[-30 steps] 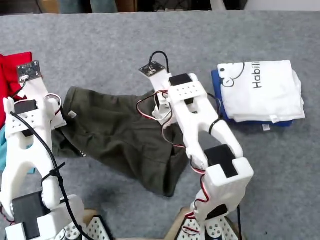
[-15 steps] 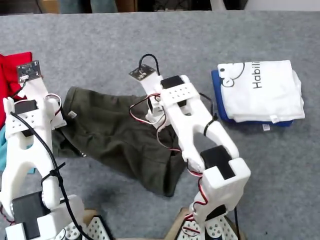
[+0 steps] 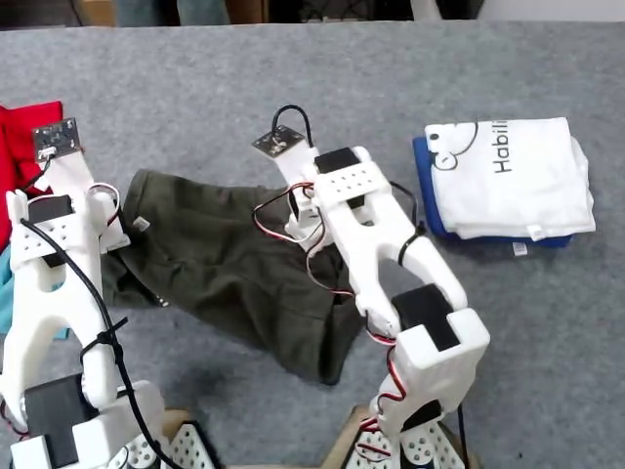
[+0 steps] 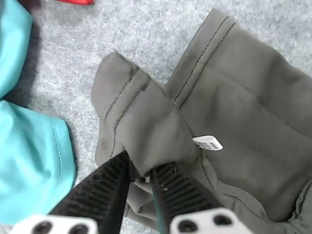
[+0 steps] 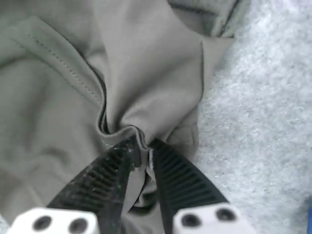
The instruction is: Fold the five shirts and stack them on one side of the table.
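The right gripper [image 5: 144,145], pinching a fold of the olive shirt [image 3: 220,259], is drawing it slightly toward the table's [image 3: 293,78] left edge, then settling; the left gripper [image 4: 141,170] is staying clamped on a sleeve; the shirt is lying left of centre, its fold probably just beginning, well apart from the folded stack [image 3: 508,181] by the right edge.

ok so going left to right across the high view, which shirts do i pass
red shirt → dark green shirt → folded white shirt
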